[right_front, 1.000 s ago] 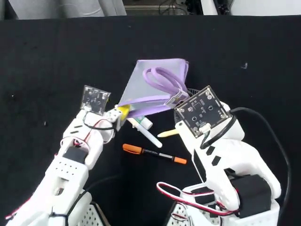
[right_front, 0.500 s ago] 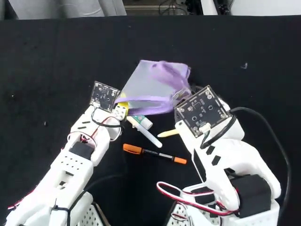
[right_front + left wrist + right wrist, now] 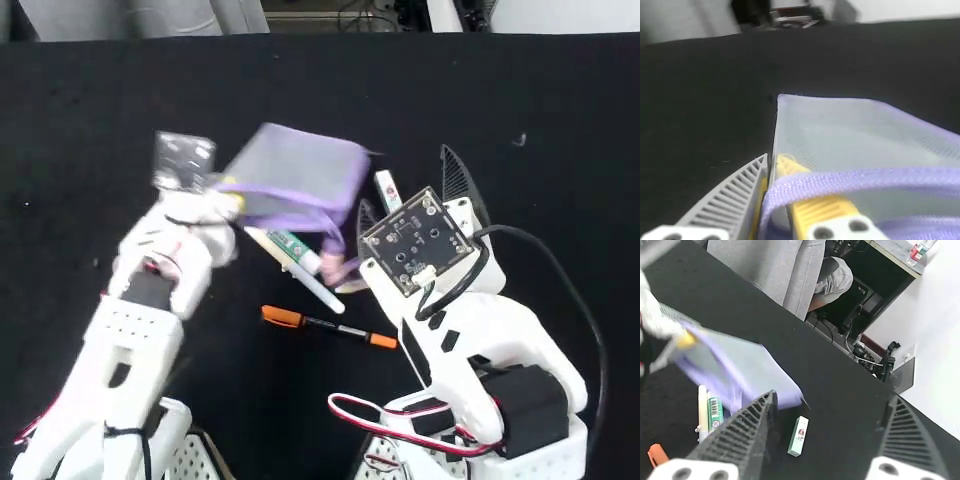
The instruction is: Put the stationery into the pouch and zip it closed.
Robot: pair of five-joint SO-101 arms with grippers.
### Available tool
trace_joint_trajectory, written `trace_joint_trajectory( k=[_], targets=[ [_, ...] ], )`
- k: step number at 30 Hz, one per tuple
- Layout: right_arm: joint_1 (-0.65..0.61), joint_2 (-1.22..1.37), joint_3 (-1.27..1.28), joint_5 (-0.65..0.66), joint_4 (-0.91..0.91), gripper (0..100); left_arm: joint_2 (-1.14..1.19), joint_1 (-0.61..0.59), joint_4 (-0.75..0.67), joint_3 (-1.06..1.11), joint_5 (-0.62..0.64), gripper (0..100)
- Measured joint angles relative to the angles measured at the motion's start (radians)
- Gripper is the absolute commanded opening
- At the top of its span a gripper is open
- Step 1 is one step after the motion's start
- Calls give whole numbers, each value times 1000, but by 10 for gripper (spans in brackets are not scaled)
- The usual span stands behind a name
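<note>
Left hand (image 3: 772, 162): clamped on an edge of the purple pouch (image 3: 295, 170). Right hand (image 3: 834, 397): spread wide, holding nothing (near the pouch). Orange pen (image 3: 325, 326), white pen (image 3: 312, 287): on the desk (image 3: 100, 100).

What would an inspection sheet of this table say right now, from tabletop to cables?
Surface: black table, flat.
Job's things: purple pouch held up by one edge; orange pen, white pen, green-labelled stick and small white stick lying outside it.
Clutter: nothing seen.
Pincers: left pincer shut on the pouch's edge; right pincer open, holding nothing.
Cables: black cable loops over the table; red and white wires near the front edge.
Surroundings: grey cloth behind the table.
</note>
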Motion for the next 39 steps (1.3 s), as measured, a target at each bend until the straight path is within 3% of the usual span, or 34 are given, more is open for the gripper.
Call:
trace_joint_trajectory(
  k=[4,11,15,21,29,39],
  targets=[
    [0,0,-3,6,29,325,3,-95,170,-160,18,29],
    [0,-3,-5,173,130,325,3,-232,480,-465,20,29],
    [0,-12,12,218,172,325,3,-319,568,-580,20,29],
    [-2,0,212,379,155,325,3,-419,588,-606,20,29],
    [-2,21,463,497,-34,325,3,-549,588,-503,20,29],
    [-2,457,476,525,-262,325,-8,-698,525,-348,20,29]
  ],
)
